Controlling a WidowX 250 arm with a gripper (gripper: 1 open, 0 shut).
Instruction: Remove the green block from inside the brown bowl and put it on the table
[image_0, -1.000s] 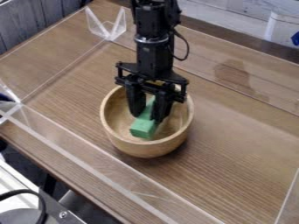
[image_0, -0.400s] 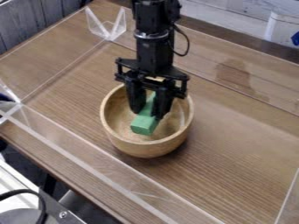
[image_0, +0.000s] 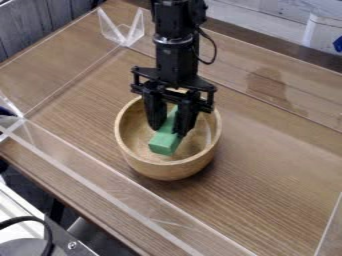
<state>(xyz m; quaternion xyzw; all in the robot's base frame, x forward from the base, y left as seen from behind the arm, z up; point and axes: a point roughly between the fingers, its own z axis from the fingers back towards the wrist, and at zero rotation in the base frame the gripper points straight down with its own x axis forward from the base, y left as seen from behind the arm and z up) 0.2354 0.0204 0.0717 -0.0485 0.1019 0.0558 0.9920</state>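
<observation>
1. The table (image_0: 267, 190), with its clear acrylic walls (image_0: 80, 165), gives little room; a wide swing outward could strike a wall.
2. The brown bowl (image_0: 134, 150) sits near the middle; its thick rim could catch the load on a low exit and tip it.
3. The gripper (image_0: 173, 125) reaches down into the bowl, fingers pinching the green block (image_0: 166, 141).
4. The block hangs tilted, its lower end near the bowl floor; an off-centre hold could let it twist free.

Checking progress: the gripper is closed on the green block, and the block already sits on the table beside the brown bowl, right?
Not quite. The gripper is closed on the green block, but the camera view shows the block inside the brown bowl, not on the table.
</observation>
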